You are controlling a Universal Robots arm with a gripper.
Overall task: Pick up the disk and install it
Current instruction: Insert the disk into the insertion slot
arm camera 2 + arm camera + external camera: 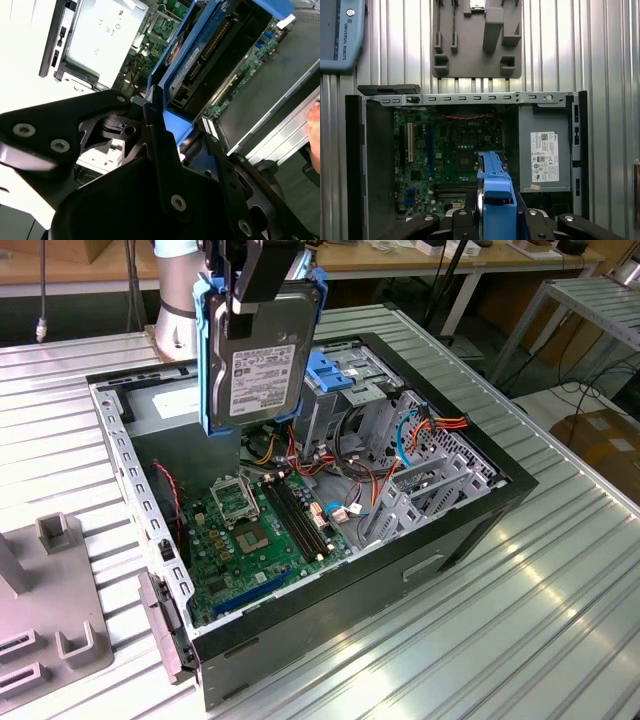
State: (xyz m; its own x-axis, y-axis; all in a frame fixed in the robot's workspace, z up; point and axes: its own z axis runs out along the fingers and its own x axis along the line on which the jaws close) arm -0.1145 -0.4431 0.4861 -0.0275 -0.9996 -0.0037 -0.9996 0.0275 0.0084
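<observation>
Gripper (177,120) linkage sat closest in both wrist views: black arms with bolt heads, jaws clenched on the disk (262,365), gripping its blue carrier frame from either side. Disk was off the worktop (520,630), carried on edge and hanging above the open computer case (470,525). In the exterior view its white label faced the camera, the blue frame wrapped its sides, and the gripper body clamped it at the top edge. In the first wrist view the carrier showed edge-on as a narrow blue strip running out from between the jaws over the case interior.

Below the disk lay the green motherboard (250,530) on the case floor, socket and long slots visible, with red and orange cables bundled toward the exterior view's right. Silver drive cage (345,390) with a blue tab stood just beside the disk on the exterior view's right — couldn't tell whether they touched. Grey metal box with a white sticker (543,150) sat inside the case next to the board.

Case lay on its side, lid off, on the ribbed metal worktop. Past the case rim in the first wrist view was a grey fixture block (475,45) with posts and slots, flat on the worktop and apart from the case. Blue-grey handheld unit (340,35) lay beyond the case too, off to one side of the fixture.
</observation>
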